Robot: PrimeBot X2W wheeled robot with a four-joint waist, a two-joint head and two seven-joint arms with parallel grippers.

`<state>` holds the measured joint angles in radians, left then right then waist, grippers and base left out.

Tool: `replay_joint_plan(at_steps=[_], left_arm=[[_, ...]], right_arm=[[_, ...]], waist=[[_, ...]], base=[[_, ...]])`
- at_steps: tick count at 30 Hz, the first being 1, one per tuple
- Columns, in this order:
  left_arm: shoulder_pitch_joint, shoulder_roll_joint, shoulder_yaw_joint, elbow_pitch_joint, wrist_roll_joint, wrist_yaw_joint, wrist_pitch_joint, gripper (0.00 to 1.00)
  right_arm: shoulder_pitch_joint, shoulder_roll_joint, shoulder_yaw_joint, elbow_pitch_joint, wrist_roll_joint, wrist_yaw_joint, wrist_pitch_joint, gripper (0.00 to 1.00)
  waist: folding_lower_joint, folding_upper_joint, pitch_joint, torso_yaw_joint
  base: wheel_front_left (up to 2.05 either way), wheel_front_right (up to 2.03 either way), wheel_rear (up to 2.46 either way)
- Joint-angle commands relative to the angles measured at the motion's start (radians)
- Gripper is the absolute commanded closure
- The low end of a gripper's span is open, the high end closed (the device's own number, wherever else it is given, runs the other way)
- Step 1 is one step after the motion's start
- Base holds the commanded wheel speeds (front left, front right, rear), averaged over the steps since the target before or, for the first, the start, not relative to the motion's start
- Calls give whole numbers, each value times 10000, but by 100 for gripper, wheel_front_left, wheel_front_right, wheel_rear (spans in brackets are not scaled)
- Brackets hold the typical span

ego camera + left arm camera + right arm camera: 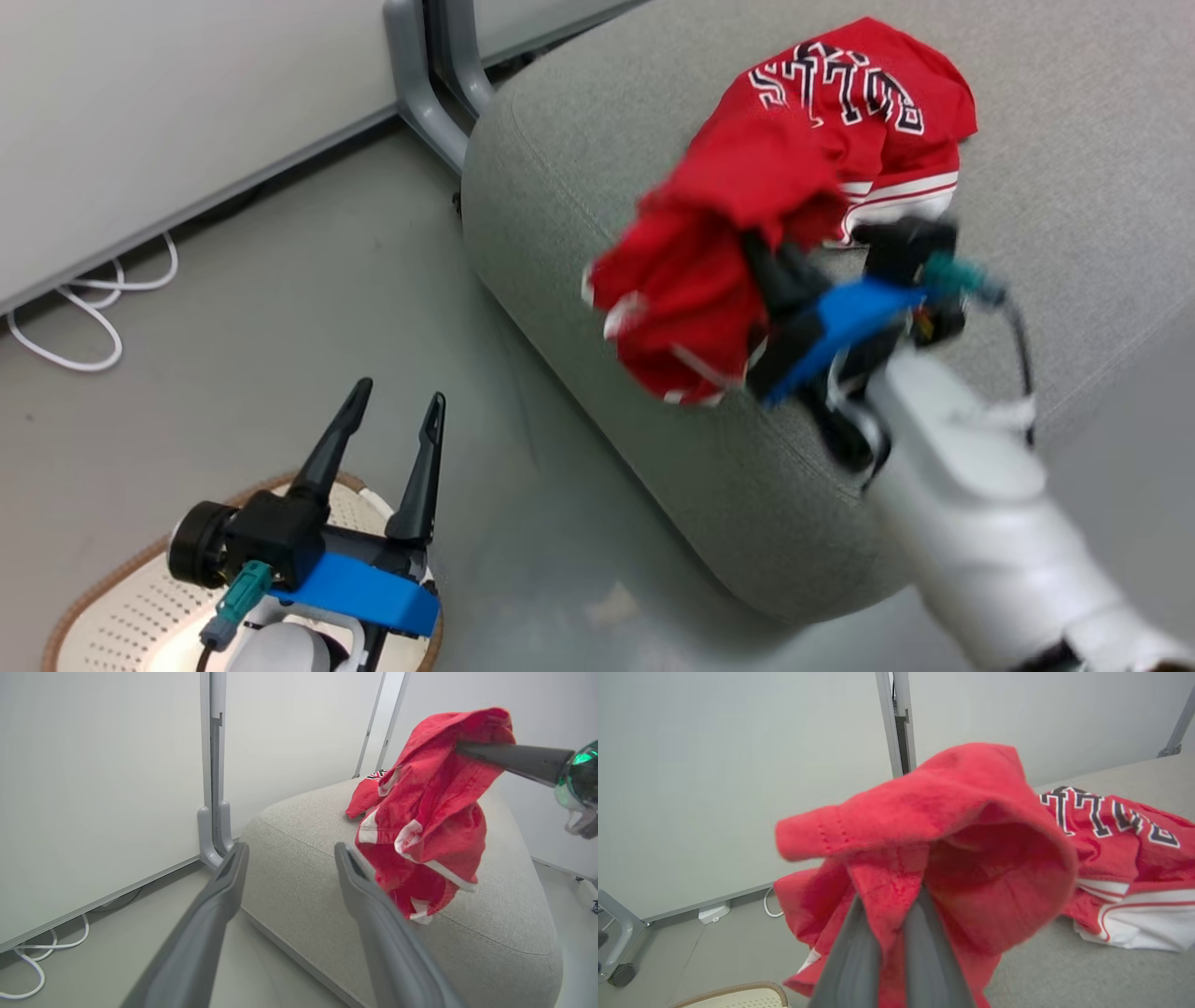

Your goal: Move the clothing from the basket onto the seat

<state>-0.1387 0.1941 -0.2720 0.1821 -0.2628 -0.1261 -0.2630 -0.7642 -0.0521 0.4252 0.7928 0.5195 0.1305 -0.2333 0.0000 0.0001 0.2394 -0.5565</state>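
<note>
Grey sofa cushion [579, 187] stands on grey floor [280, 308] beside white partition [140, 112]; right gripper [758, 250] clamps red garment [686, 294] hanging above cushion, lettered red jersey [840, 103] lying just beyond its fingertips; left gripper [397, 401] spread, empty, over basket [121, 616].

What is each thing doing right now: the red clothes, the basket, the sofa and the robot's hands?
right gripper, shut on the held red garment.
held red garment, hanging over the seat.
lettered red garment, lying crumpled on the seat.
basket, on the floor, visible part empty.
left gripper, open, empty, above the basket.
</note>
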Motion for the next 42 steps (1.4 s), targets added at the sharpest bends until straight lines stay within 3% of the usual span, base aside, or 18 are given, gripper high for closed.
replay_joint_plan(at_steps=[1, 7, 11, 17, 27, 29, 30, 35, 42], left_arm=[[-194, 117, 36, -130, 69, -72, -26, 0], [-1124, 671, -508, -575, 217, -43, -26, 0], [-2104, 1159, -755, -1109, 251, -41, 137, 0], [-2888, 1754, -525, -2163, 288, -40, 489, 0], [-3028, 1996, -332, -2909, 198, 60, 513, 0], [-3035, 1926, -441, -2801, 156, 52, 461, 0], [-3045, 1856, -508, -2731, 135, 46, 425, 0], [-3070, 1343, -923, -2089, -447, -15, 171, 0], [-2551, 364, -1243, -563, -1244, -64, -17, 0]], right_arm=[[-663, -147, -195, 17, 281, 5, 193, 100], [-2873, -1657, -1490, 242, 1286, 5, 721, 100], [-4106, -2944, -3079, 540, 1839, 5, 429, 100], [-4621, -4086, -4441, 1106, 1800, 5, -21, 100], [-3992, -3828, -5686, 2098, 1747, 5, -321, 99], [-3810, -3813, -5915, 1922, 1514, 5, -325, 15], [-3672, -3792, -6012, 1835, 1388, 5, -326, 0], [-2980, -3705, -5935, 1418, 690, 3, -323, 0], [-1534, -3757, -5043, 1195, -252, 5, -213, 0]], waist=[[0, -1, 443, 27], [0, -1, 2150, 757], [0, -1, 3691, 1289], [0, -1, 5463, 1752], [0, -1, 6325, 1975], [0, -1, 6152, 2020], [0, -1, 6030, 2060], [0, -1, 4892, 2416], [0, -1, 2100, 3054]], base=[[0, 0, 0], [0, 0, 0], [0, 0, 0], [0, 0, 0], [0, 0, 0], [0, 0, 0], [0, 0, 0], [0, 0, 0], [0, 0, 0]])
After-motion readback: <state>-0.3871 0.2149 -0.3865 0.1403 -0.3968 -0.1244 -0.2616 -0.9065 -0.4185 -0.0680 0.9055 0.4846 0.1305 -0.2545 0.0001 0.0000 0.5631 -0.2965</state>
